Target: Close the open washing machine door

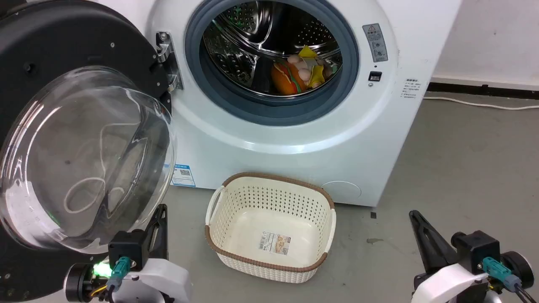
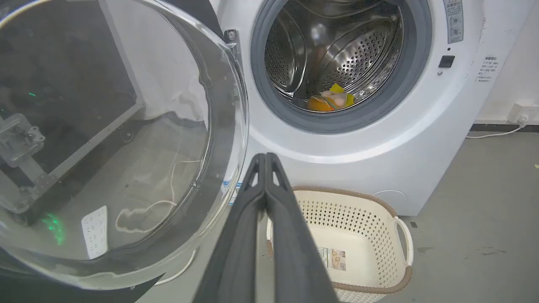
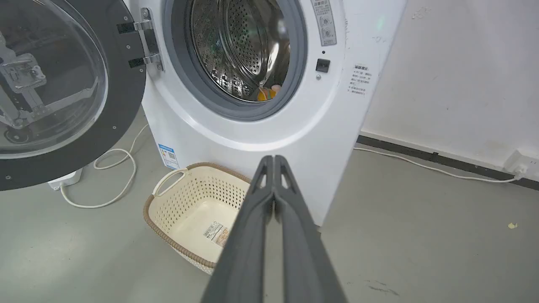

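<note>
Your door [image 1: 84,160] is swung wide open on the left side of the washer [image 1: 294,143], hanging off its hinge with the glass bulge facing you, close by your left pincer [image 2: 265,156]. That pincer has its fingers pressed together on nothing, and so does the right pincer [image 3: 273,158], which sits low and well apart from the door. There's a cream basket [image 1: 252,198] on the floor just in front of the washer, plus some colourful toys [image 1: 294,75] lying in the drum.
</note>
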